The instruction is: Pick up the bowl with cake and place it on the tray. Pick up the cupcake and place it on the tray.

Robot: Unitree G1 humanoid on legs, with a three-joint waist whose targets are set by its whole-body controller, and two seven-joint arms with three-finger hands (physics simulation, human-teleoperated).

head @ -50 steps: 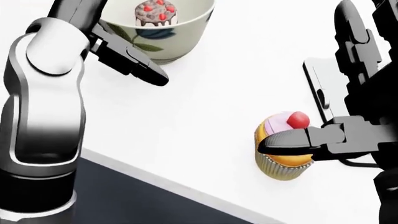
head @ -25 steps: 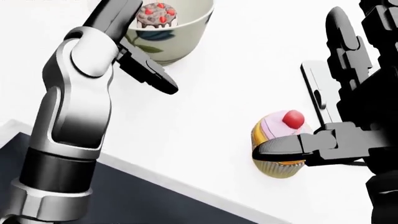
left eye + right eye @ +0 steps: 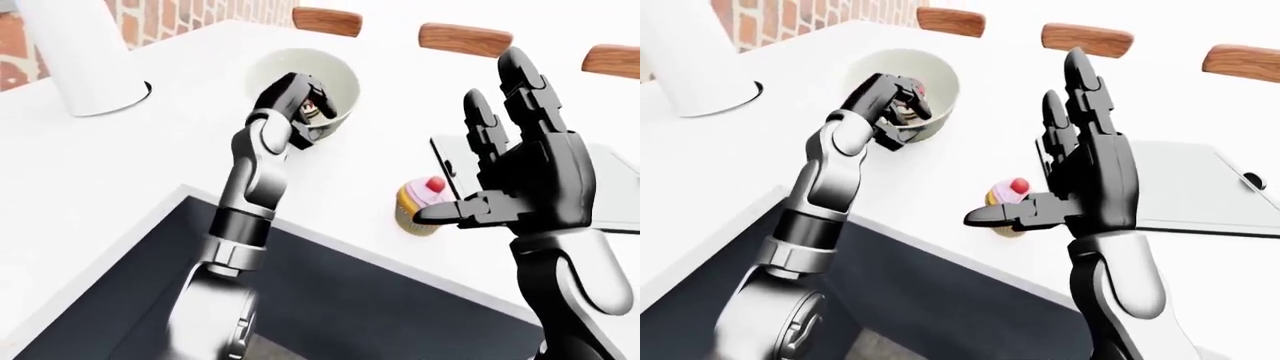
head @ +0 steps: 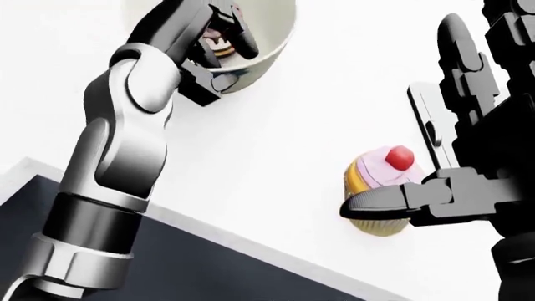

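Note:
A cream bowl (image 3: pixel 335 75) with a floral print holds a small cake (image 3: pixel 318 111) and stands on the white counter at the upper left. My left hand (image 4: pixel 216 58) is at its near rim, with fingers (image 4: pixel 227 31) reaching inside over the cake and the thumb outside below the rim. The fingers are not visibly clamped. A cupcake (image 4: pixel 381 182) with pink icing and a red cherry stands on the counter at the lower right. My right hand (image 3: pixel 462 154) is open beside it with fingers spread upward, and the thumb crosses the cupcake's near side. The pale tray (image 3: pixel 1200 187) lies behind that hand.
A white cylinder (image 3: pixel 75 60) stands at the top left of the counter (image 3: pixel 150 165). Wooden chair backs (image 3: pixel 465 37) line the far edge, with a brick wall (image 3: pixel 150 15) beyond. The counter's near edge drops to a dark area (image 3: pixel 350 300).
My left hand has risen to the bowl and its fingers have gone over the rim, hiding most of the cake. My right hand stays by the cupcake.

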